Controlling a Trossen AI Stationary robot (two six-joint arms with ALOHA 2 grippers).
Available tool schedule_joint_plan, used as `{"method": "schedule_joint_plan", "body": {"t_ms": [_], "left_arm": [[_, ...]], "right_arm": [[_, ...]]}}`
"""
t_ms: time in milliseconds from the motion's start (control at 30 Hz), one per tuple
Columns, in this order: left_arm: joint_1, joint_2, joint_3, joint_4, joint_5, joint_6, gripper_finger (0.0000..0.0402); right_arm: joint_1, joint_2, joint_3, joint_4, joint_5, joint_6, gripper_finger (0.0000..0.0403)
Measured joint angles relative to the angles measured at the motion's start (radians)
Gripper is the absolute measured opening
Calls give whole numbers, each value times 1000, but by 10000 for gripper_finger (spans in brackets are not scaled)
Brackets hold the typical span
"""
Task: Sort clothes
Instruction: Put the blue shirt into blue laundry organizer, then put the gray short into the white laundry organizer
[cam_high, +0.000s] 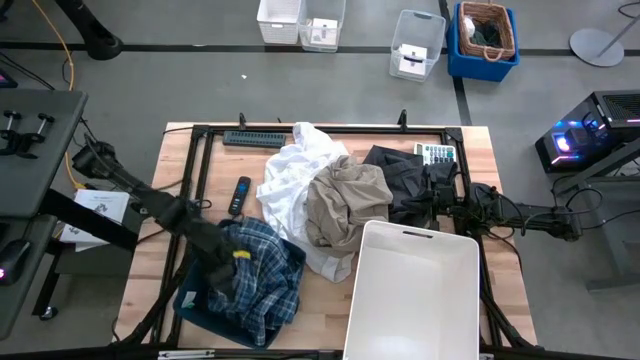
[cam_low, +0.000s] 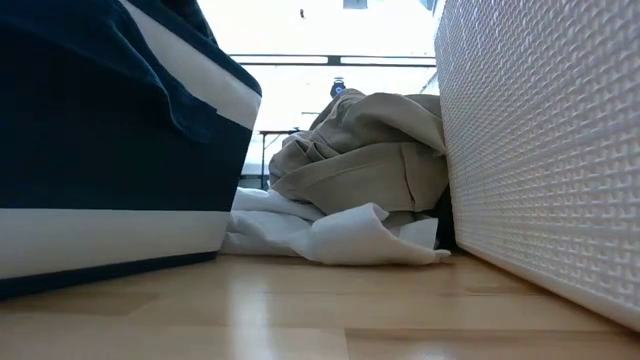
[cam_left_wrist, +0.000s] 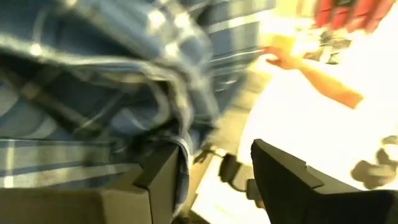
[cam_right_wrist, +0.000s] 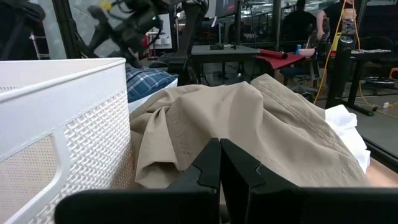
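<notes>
High view: the left gripper (cam_high: 232, 262), lower left, hangs over the plaid shirt (cam_high: 262, 278) lying in the navy bin (cam_high: 196, 308); the right gripper (cam_high: 447, 203) sits right of centre beside the khaki piece (cam_high: 345, 205).

Left wrist view: jaws parted, shirt released.

Right wrist view: jaws clenched, empty.

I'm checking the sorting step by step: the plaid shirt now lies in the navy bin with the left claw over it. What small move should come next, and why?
Probably lift the left claw straight up and clear. Its fingers stand apart in the wrist view, and the plaid shirt lies mostly inside the navy bin, so the drop looks done. The beige piece waits unsorted on the table.
</notes>
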Motion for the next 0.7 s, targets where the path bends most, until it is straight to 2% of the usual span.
{"method": "schedule_joint_plan", "body": {"t_ms": [233, 333, 400, 500, 600, 700], "left_arm": [[58, -112, 1, -37, 16, 47, 186], [51, -117, 0, -107, 101, 11, 186], [32, -129, 0, -98, 155, 0, 186], [-7, -159, 34, -88, 188, 0, 186], [-39, -195, 73, -90, 161, 18, 186], [-43, -225, 107, -77, 3, 104, 186]], "right_arm": [[0, 0, 0, 0, 0, 0, 0], [0, 0, 0, 0, 0, 0, 0], [0, 0, 0, 0, 0, 0, 0], [0, 0, 0, 0, 0, 0, 0], [0, 0, 0, 0, 0, 0, 0], [0, 0, 0, 0, 0, 0, 0]]}}
